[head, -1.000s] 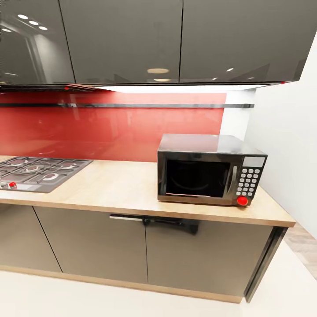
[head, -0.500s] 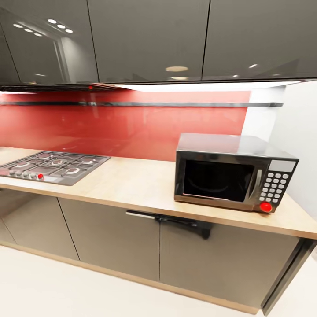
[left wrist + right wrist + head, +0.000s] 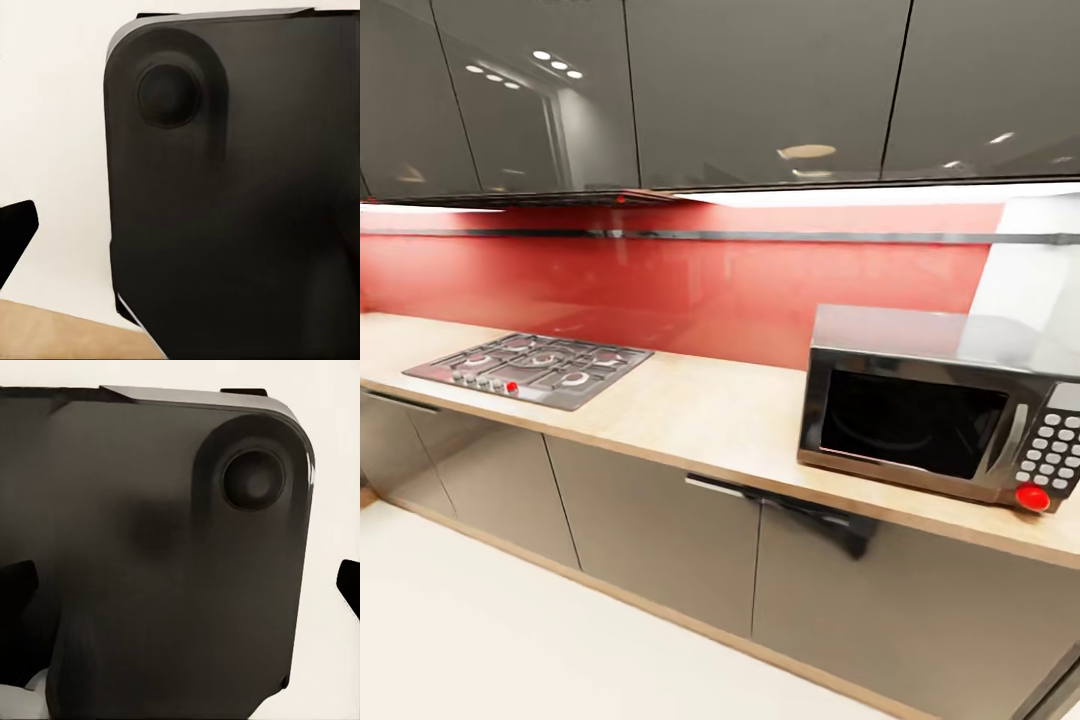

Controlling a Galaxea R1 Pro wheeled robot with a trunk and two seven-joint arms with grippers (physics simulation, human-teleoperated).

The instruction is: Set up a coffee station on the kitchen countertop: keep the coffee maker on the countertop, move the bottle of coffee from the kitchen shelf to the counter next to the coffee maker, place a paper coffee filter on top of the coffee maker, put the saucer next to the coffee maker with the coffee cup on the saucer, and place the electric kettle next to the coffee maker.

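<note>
On my head camera I see the wooden countertop [image 3: 700, 410], which is the place for the coffee station, and it runs across the whole view from left to right. I cannot find the coffee maker, the bottle of coffee, the filter, the saucer, the cup or the kettle on the part of the counter that I see. At the right side a microwave [image 3: 940, 410] stands on the countertop, with a dark door, a keypad and a red knob [image 3: 1032, 497] at its lower right corner. At the left side a gas stove [image 3: 530, 368] is set flat into the countertop, well apart from the microwave, with one small red knob on its front edge. Behind both is a red wall panel [image 3: 660, 280], and above it hang glossy grey upper cabinets [image 3: 760, 90]. Below the counter are grey cabinet doors [image 3: 650, 530], and the floor [image 3: 480, 640] is pale. On both wrist cameras a dark rounded body is close before the lens, so I cannot tell if my left or right gripper is open or closed.
</note>
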